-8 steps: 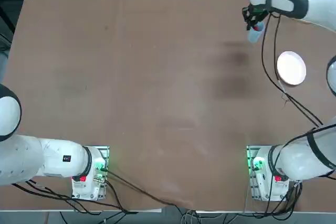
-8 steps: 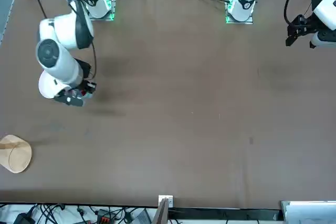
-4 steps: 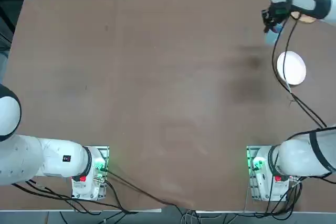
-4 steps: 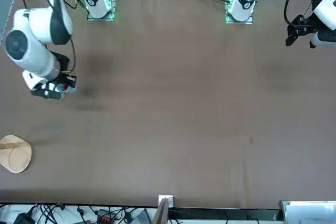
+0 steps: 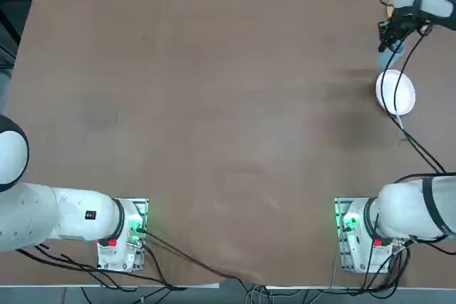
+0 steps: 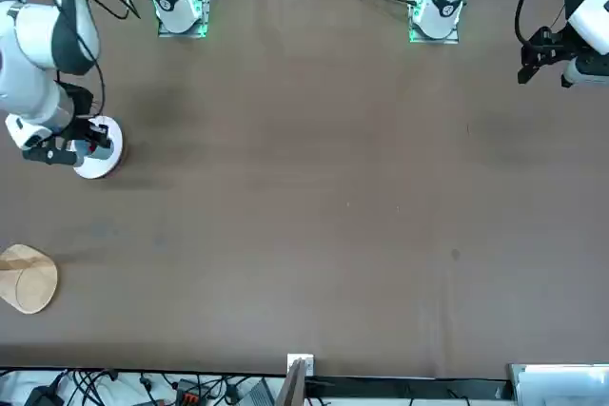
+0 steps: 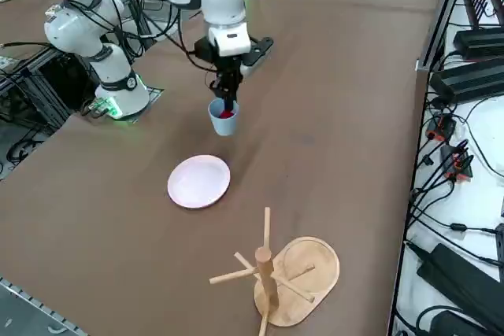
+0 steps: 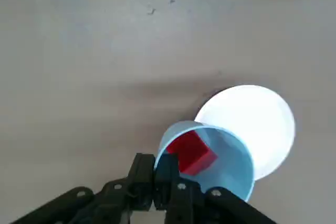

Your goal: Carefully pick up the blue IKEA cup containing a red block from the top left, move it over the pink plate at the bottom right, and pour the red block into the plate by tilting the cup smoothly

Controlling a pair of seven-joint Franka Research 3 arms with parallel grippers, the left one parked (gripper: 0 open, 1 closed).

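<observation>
Blue IKEA cup (image 7: 224, 118) hangs upright, rim pinched in the right claw (image 7: 227, 98).

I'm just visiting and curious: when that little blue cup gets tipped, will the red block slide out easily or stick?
Probably slides out: the red block sits loose in the blue cup, much smaller than the opening. The cup looks like smooth, stiff plastic, keeping its round rim while the right claw pinches it. Being chunky, the block may tumble across the shallow pink plate.

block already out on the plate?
No: in the right wrist view the red block sits inside the blue IKEA cup, held at its rim by the right gripper; the pink plate is bare.
</observation>
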